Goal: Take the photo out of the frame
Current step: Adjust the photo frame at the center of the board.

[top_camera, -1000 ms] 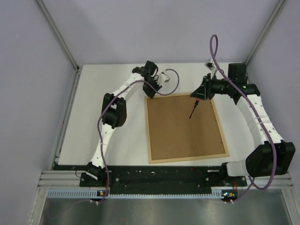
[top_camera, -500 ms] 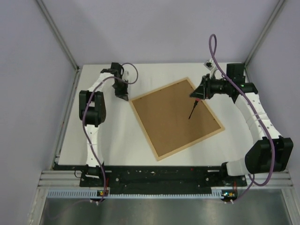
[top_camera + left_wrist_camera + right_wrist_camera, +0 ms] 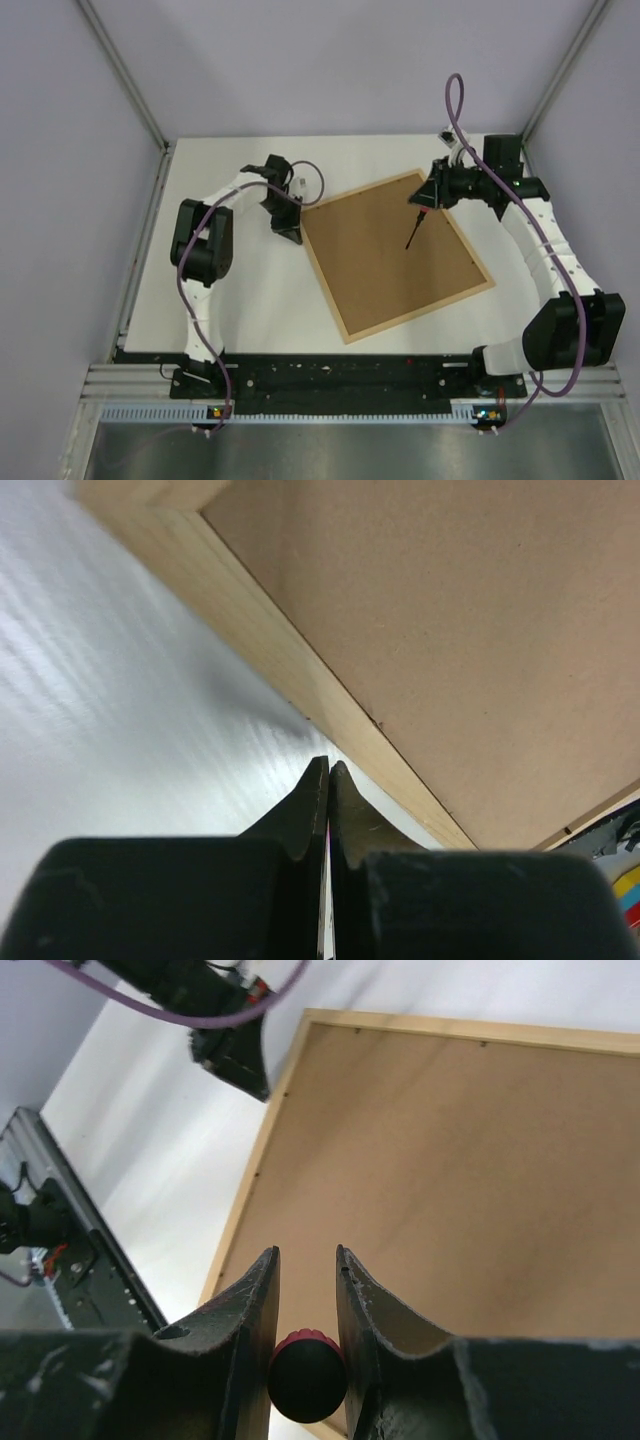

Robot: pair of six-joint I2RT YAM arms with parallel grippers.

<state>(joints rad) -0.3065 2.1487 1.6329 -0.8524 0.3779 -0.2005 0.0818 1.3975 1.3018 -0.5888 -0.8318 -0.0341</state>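
Pinching red-ringed tool [image 3: 305, 1378], right gripper [image 3: 307, 1253]

In the top view the frame [image 3: 325, 275] lies face down, its front hidden under the backing board [image 3: 395, 255]. The thin tool [image 3: 413, 232] at upper right is too small to identify. The left wrist view crops the frame at top and right, and the table [image 3: 100, 710] at left is blurred. The right wrist view shows only the tool's round end.

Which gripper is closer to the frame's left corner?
Left. The left gripper, shut, sits beside that corner of the frame; the right gripper holds a tool above its far corner.
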